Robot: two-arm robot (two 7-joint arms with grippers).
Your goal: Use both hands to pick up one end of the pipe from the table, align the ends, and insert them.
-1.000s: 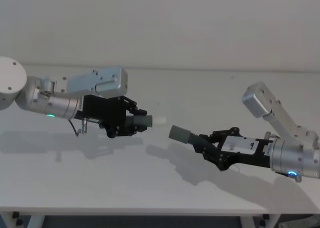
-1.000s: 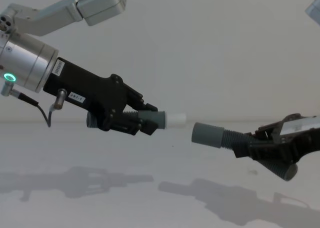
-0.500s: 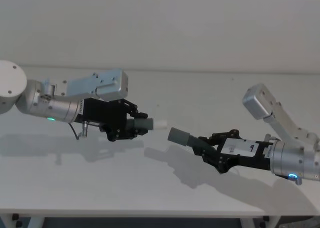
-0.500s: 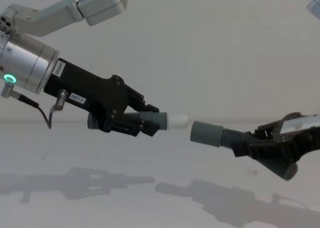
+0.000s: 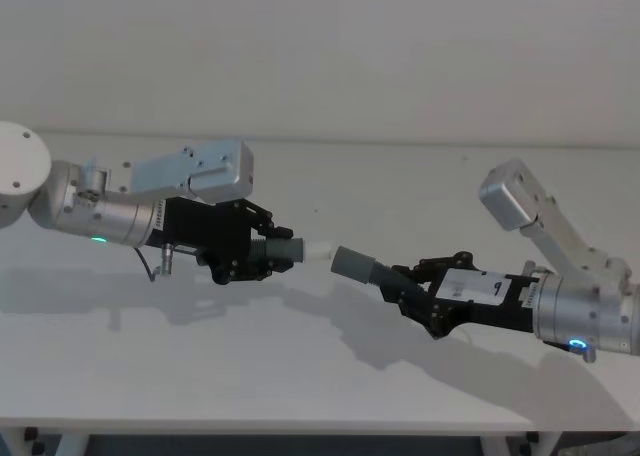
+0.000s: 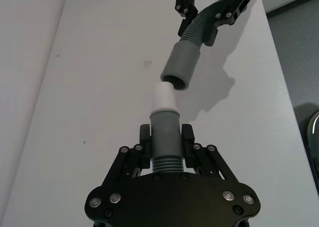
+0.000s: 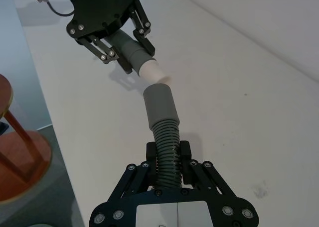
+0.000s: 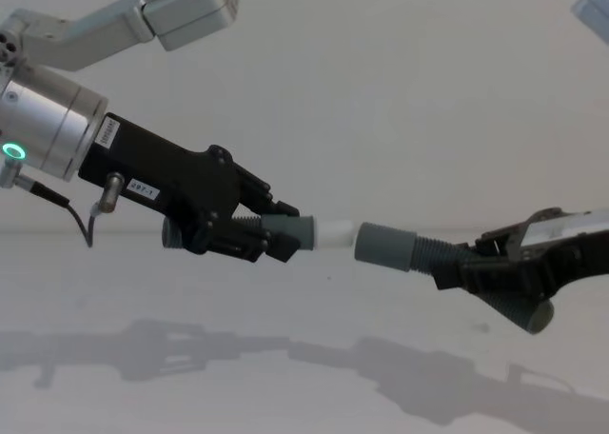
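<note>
The left tool is clamped on the grey pipe piece with the white tip, and its fingers press the smooth collar from both sides. The white tip points straight forward out of this tool. The right tool is clamped on the ribbed part of the other pipe piece, and the smooth grey socket mouth stands out in front of its fingers. Both tools are in the air above the white bench, and their shadows lie on it below. The two pieces point toward each other between the tools. The white tip is just at the socket mouth, almost on one line with it; I cannot tell if they touch.
</note>
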